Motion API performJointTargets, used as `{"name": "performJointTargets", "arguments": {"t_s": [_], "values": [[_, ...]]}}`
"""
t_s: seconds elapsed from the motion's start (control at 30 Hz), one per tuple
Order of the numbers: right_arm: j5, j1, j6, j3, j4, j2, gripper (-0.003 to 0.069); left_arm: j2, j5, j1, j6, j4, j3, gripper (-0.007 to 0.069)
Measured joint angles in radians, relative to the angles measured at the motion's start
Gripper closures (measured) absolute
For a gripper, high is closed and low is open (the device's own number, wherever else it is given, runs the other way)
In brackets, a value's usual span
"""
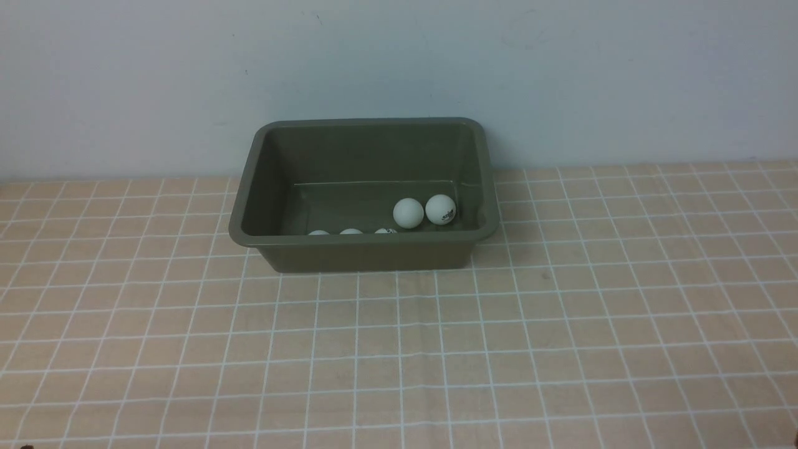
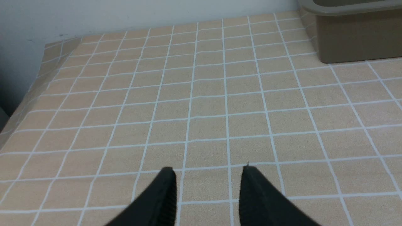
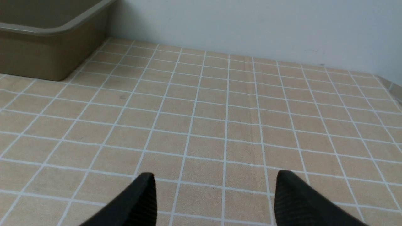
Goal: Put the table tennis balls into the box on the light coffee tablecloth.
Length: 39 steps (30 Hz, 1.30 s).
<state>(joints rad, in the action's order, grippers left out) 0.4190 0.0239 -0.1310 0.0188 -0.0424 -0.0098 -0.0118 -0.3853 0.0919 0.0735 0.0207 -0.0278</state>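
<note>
The dark olive-green box [image 1: 364,254] stands on the light coffee tablecloth [image 1: 399,355] close to the back wall. Several white table tennis balls lie inside it: one plain ball [image 1: 408,212], one with a dark logo [image 1: 441,209], and three whose tops peek over the near rim, such as one [image 1: 351,231]. My left gripper [image 2: 207,167] hovers over bare cloth, open and empty, the box [image 2: 355,40] far off to one side. My right gripper [image 3: 215,172] is wide open over bare cloth, away from the box [image 3: 47,53]. Neither arm shows in the front view.
A pale wall runs right behind the box. The cloth drops over the table's edge [image 2: 22,103] in the left wrist view, and another edge [image 3: 389,83] shows in the right wrist view. A faint crease [image 3: 252,94] crosses the cloth.
</note>
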Motion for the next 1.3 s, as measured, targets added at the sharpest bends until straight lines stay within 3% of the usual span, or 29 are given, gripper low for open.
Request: {"name": "performJointTargets", "arguments": {"t_s": [0.3, 1.3], "values": [[-0.004, 0.000, 0.011, 0.001, 0.048, 0.000, 0.0196, 0.000, 0.000, 0.000, 0.000, 0.000, 0.000, 0.0400], [-0.006, 0.000, 0.011, 0.001, 0.042, 0.000, 0.0196, 0.000, 0.000, 0.000, 0.000, 0.000, 0.000, 0.0400]]}}
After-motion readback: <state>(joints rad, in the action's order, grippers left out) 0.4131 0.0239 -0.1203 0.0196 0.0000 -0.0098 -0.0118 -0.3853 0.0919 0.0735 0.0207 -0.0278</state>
